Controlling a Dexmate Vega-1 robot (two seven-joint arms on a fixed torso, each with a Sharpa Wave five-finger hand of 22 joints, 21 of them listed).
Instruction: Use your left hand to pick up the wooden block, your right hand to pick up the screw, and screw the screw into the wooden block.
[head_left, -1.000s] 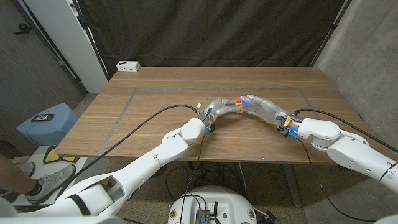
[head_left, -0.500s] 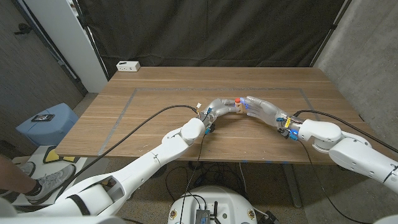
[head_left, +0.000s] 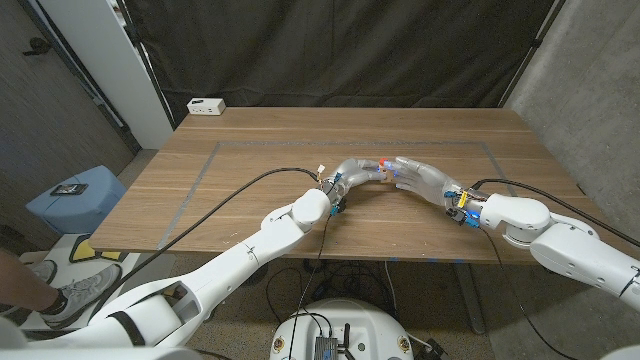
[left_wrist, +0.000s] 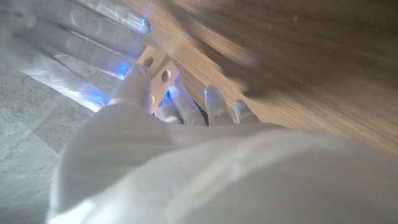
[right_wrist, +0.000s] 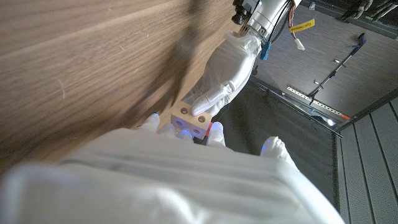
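Observation:
Above the table's middle my two hands meet. My left hand (head_left: 357, 172) holds the small pale wooden block (left_wrist: 156, 65) between thumb and fingers, its face with two holes showing. From the right wrist, the block (right_wrist: 191, 118) sits just past my fingertips, gripped by the left hand (right_wrist: 225, 78). My right hand (head_left: 424, 174) holds its open fingers beside the red-headed screw (head_left: 383, 160) at the block. A sliver of the red screw (right_wrist: 209, 127) peeks out beside the block. The screw's shaft is hidden.
A white box (head_left: 206, 105) lies at the table's back left corner. Black cables (head_left: 230, 190) trail over the front of the table from both wrists. A blue stool (head_left: 75, 195) and a person's shoe (head_left: 72, 290) are on the floor to the left.
The right hand's fingers have shifted a little over the screw head, covering more of the red. Both arms stay almost where they were.

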